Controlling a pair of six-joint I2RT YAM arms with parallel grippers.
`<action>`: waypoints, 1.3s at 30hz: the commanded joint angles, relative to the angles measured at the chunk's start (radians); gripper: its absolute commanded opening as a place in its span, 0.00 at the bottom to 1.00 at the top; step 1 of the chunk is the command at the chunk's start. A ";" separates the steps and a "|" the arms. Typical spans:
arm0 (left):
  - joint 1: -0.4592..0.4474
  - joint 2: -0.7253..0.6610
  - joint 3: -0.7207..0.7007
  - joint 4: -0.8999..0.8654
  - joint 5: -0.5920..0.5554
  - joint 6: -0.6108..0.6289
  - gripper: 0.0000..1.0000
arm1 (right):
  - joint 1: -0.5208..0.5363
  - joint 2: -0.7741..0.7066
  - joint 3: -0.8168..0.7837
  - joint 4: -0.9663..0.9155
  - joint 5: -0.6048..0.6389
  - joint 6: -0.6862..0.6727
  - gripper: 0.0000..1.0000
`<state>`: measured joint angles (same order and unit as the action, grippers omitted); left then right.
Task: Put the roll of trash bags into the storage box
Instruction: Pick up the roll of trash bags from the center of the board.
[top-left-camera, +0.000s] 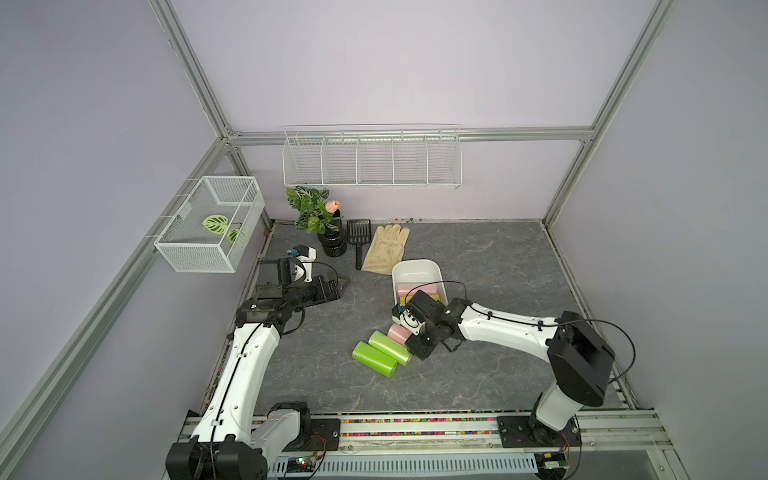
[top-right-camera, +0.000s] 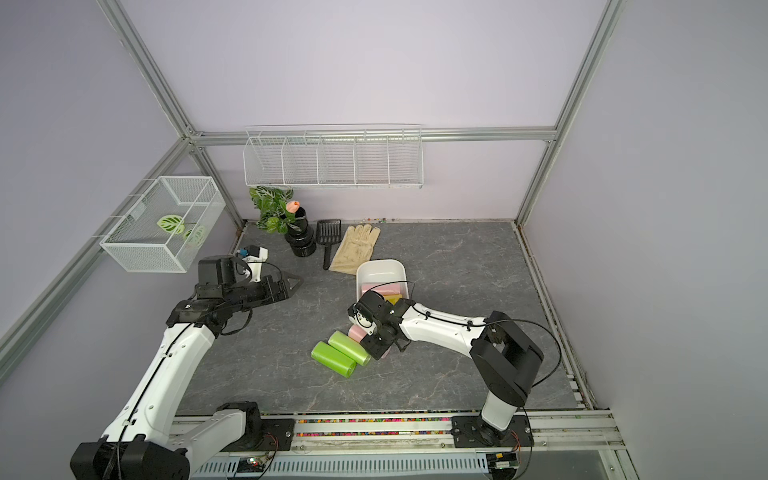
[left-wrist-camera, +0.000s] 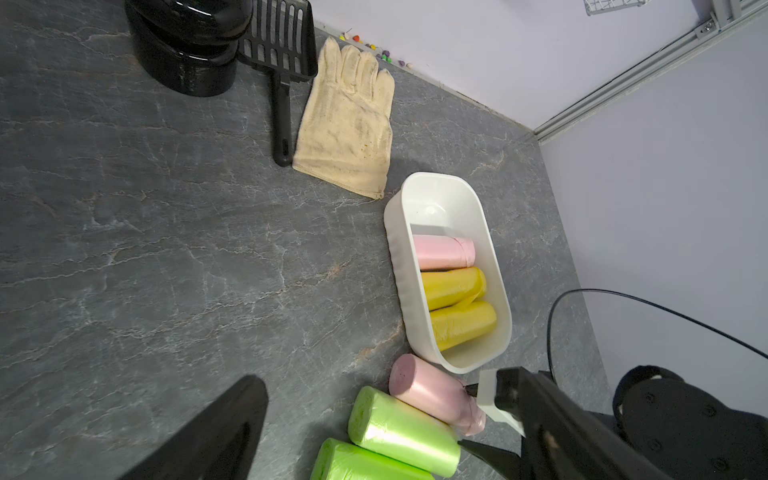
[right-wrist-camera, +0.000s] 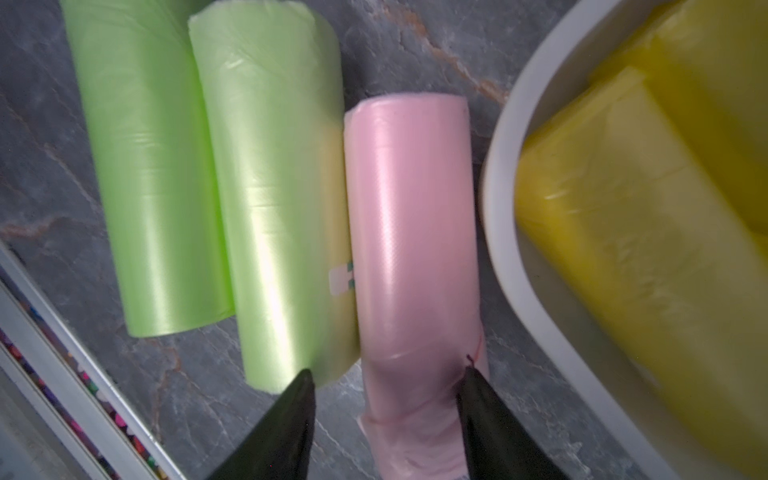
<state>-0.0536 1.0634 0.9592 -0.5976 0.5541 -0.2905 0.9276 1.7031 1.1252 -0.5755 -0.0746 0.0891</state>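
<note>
A pink roll of trash bags (right-wrist-camera: 411, 232) lies on the dark stone-look table just outside the near end of the storage box (left-wrist-camera: 395, 249), a white tub. My right gripper (right-wrist-camera: 386, 374) is open and straddles the roll's near end. One finger touches the roll's side; the other stands apart, next to a green roll (right-wrist-camera: 274, 199). A second green roll (right-wrist-camera: 141, 174) lies beside that one. Inside the box are a pink roll (left-wrist-camera: 442, 251) and two yellow rolls (left-wrist-camera: 453, 286). My left gripper (top-left-camera: 343, 286) is open and empty at the left of the table.
A cream glove (top-left-camera: 386, 249), a black slotted scoop (top-left-camera: 358, 239) and a black pot with a plant (top-left-camera: 332, 243) sit behind the box. A wire-mesh basket (top-left-camera: 208, 224) hangs on the left wall. A wire rack (top-left-camera: 372, 160) hangs on the back wall.
</note>
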 joint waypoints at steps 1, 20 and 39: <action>-0.003 -0.009 0.012 -0.001 0.000 0.011 1.00 | -0.020 -0.012 -0.021 0.008 -0.015 -0.002 0.53; -0.003 -0.014 0.011 0.000 0.000 0.012 1.00 | 0.036 0.150 0.072 -0.042 0.043 -0.017 0.61; -0.003 -0.015 0.010 0.004 0.002 0.011 1.00 | 0.103 0.110 0.077 -0.060 0.073 -0.028 0.21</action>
<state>-0.0536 1.0622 0.9592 -0.5972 0.5541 -0.2905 1.0004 1.8561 1.2091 -0.5922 -0.0116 0.0803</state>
